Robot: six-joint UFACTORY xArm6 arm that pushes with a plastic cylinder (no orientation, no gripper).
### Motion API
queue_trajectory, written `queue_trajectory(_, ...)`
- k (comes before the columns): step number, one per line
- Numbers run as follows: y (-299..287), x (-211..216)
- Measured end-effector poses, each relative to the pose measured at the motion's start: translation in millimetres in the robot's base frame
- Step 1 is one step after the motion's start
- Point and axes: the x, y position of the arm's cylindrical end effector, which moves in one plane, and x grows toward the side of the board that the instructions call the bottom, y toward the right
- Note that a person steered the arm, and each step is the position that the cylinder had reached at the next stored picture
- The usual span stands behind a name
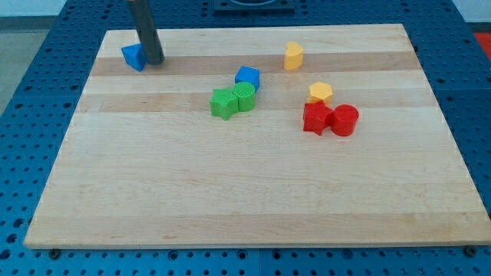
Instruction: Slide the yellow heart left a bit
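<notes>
Resting far left, my tip (pixel 154 61) touches the blue block (pixel 133 56). No jaws fitted. Yellow heart (pixel 293 56) appears untouched; push outstanding.

Dark rod upright at the view's top left, my tip (pixel 154 61) seemingly on the board.
</notes>
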Motion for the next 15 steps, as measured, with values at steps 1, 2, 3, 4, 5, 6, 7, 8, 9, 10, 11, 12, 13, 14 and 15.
queue_trajectory(1,17.8,0.0)
queue_trajectory(2,26.7,0.0)
queue_trajectory(3,30.5,0.0)
queue_trajectory(4,31.4,0.0)
queue_trajectory(5,31.4,0.0)
queue_trajectory(6,41.8,-17.0)
queue_trajectory(7,91.5,-51.2)
queue_trajectory(8,182.8,-54.1)
queue_trajectory(9,214.9,-54.1)
queue_trajectory(10,227.7,-54.6)
queue_trajectory(11,270.4,-54.6)
queue_trajectory(12,291.3,-54.7)
queue_trajectory(13,296.5,-54.6)
queue_trajectory(14,280.6,-25.4)
queue_trajectory(15,280.4,-17.8)
